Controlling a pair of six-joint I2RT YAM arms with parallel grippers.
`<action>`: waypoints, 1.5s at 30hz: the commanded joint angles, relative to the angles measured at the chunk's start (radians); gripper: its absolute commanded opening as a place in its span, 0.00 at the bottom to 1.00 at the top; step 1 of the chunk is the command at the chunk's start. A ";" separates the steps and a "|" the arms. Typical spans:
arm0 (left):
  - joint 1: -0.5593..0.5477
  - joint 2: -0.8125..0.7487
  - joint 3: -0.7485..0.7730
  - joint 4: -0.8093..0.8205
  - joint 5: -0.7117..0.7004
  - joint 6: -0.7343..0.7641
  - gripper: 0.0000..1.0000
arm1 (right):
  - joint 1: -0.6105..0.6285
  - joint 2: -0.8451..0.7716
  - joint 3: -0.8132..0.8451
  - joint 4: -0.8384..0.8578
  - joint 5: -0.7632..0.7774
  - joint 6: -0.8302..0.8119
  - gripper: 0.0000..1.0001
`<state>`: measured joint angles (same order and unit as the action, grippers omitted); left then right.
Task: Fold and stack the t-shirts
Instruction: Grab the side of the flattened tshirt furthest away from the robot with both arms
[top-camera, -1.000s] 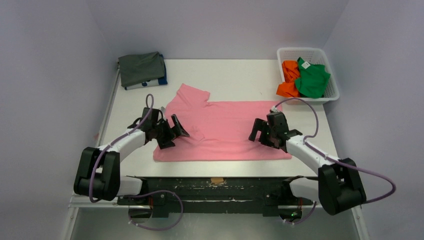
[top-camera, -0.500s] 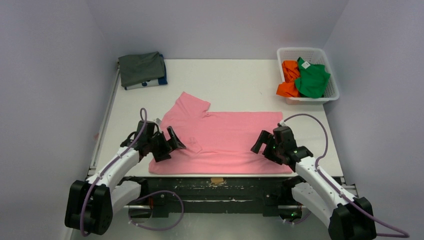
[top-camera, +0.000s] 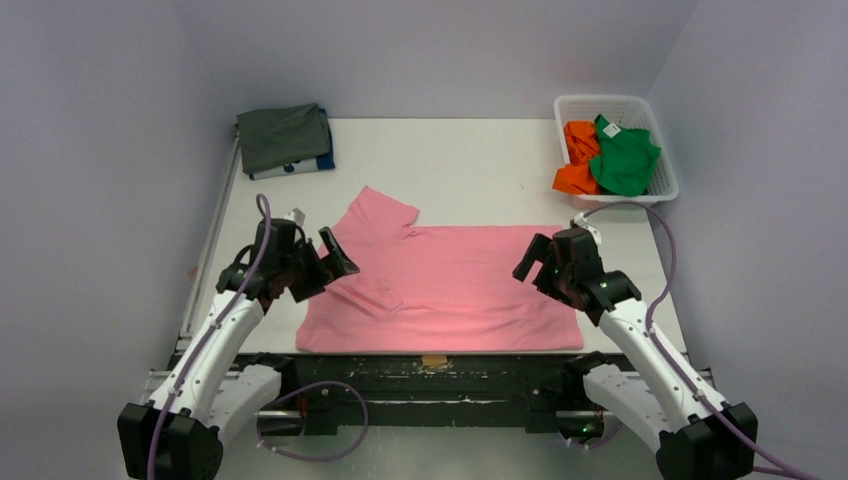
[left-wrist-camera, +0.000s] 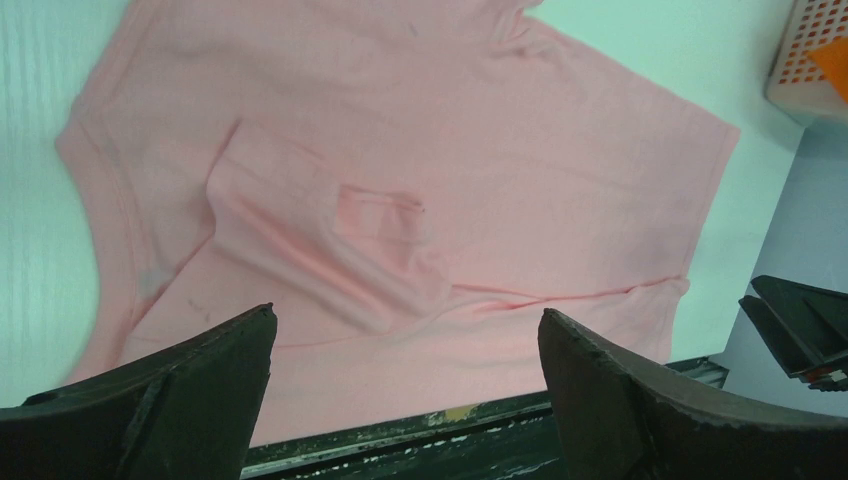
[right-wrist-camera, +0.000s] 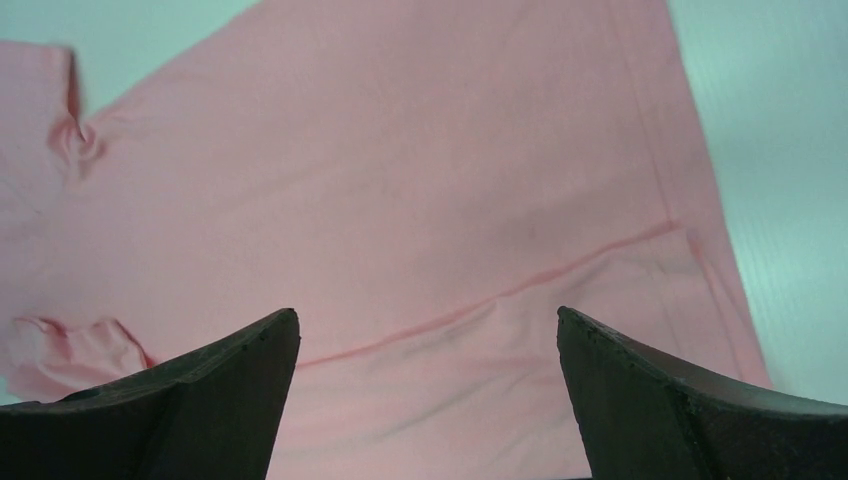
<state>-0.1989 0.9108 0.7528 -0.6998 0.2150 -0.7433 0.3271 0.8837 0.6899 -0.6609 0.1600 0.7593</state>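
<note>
The large pink t-shirt (top-camera: 450, 280) lies spread flat near the table's front edge, collar toward the left, one sleeve folded in on top; it also fills the left wrist view (left-wrist-camera: 420, 180) and the right wrist view (right-wrist-camera: 400, 200). My left gripper (top-camera: 322, 268) is open and empty, raised above the shirt's left edge. My right gripper (top-camera: 538, 268) is open and empty, raised above the shirt's right edge. A folded dark grey shirt (top-camera: 282, 136) lies on a blue one (top-camera: 322, 161) at the back left. Orange (top-camera: 578, 150) and green (top-camera: 627, 157) shirts lie in the basket.
The white lattice basket (top-camera: 655, 190) stands at the back right corner. The table's dark front rail (top-camera: 430, 362) runs just below the pink shirt's hem. Purple walls close in the sides and back.
Both grippers have lifted off the pink shirt and drawn outward and up, the left to the left, the right to the right. The shirt has shifted slightly toward the front edge.
</note>
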 joint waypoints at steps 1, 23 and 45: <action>-0.004 0.131 0.163 0.002 -0.073 0.051 1.00 | 0.000 0.120 0.140 0.047 0.115 -0.055 0.99; 0.057 1.394 1.397 -0.061 0.005 0.279 1.00 | -0.284 0.590 0.316 0.291 -0.101 -0.248 0.93; 0.020 1.441 1.258 -0.153 0.052 0.245 0.83 | -0.285 0.571 0.268 0.349 -0.091 -0.224 0.93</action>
<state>-0.1432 2.3852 2.0296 -0.7082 0.3706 -0.5594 0.0410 1.4910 0.9558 -0.3511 0.0673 0.5243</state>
